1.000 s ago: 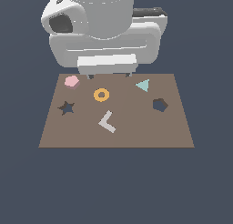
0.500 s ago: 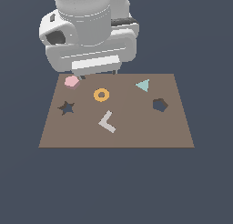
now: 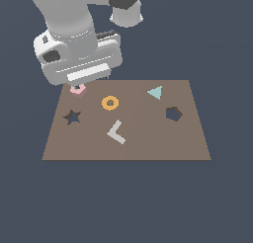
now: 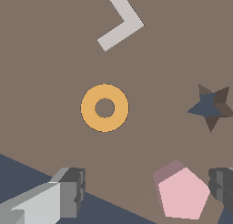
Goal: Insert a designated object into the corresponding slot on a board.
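Note:
The pale pink pentagonal block (image 3: 77, 89) lies on the brown board (image 3: 148, 143) at its far corner on the exterior view's left, partly hidden under my hand. My gripper (image 3: 90, 83) hangs low over it, open. In the wrist view the pink block (image 4: 182, 193) sits between the spread fingers (image 4: 68, 191), closer to one of them, and the gripper (image 4: 148, 191) is open around it without touching. The dark pentagon-shaped slot (image 3: 173, 113) is on the board's right side in the exterior view, empty and out of the wrist view.
On the board (image 4: 45, 59) are an orange ring (image 3: 110, 102) (image 4: 104, 108), a dark star-shaped hole (image 3: 72, 117) (image 4: 210, 107), a grey L-shaped piece (image 3: 116, 132) (image 4: 120, 22) and a teal triangle (image 3: 155, 92). The board's far edge runs just beside the block.
The arm has moved toward the exterior view's left and come down, so the hand now hangs over the pink block and partly hides it. The pieces on the board have not moved.

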Robot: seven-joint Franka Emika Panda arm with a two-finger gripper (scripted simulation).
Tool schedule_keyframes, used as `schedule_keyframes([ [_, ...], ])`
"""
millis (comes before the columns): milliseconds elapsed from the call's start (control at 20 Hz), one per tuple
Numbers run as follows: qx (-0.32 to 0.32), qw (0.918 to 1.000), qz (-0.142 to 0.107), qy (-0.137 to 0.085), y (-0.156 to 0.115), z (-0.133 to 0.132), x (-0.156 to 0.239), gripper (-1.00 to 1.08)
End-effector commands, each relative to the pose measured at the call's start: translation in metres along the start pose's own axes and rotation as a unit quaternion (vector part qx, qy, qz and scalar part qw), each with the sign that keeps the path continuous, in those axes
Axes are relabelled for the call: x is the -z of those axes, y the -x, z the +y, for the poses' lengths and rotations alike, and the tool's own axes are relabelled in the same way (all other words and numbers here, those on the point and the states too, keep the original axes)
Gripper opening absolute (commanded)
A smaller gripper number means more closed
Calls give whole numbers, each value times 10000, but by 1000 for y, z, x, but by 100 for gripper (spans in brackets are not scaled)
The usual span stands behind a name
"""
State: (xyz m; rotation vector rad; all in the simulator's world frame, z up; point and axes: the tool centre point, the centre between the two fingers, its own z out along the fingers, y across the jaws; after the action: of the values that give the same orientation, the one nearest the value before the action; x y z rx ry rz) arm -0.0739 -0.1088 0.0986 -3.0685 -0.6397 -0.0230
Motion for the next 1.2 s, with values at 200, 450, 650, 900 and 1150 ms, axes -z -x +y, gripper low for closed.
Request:
schedule_keyframes([
  [200, 547, 9985, -37, 2, 26, 24, -24, 100],
  [450, 839, 9965, -60, 4, 38, 40, -36, 100],
  [650, 998, 9950, -72, 6, 44, 49, -43, 100],
  [900, 1094, 9940, -80, 9, 48, 54, -48, 100],
  [1150, 1090, 9940, -82, 9, 47, 55, -48, 100],
])
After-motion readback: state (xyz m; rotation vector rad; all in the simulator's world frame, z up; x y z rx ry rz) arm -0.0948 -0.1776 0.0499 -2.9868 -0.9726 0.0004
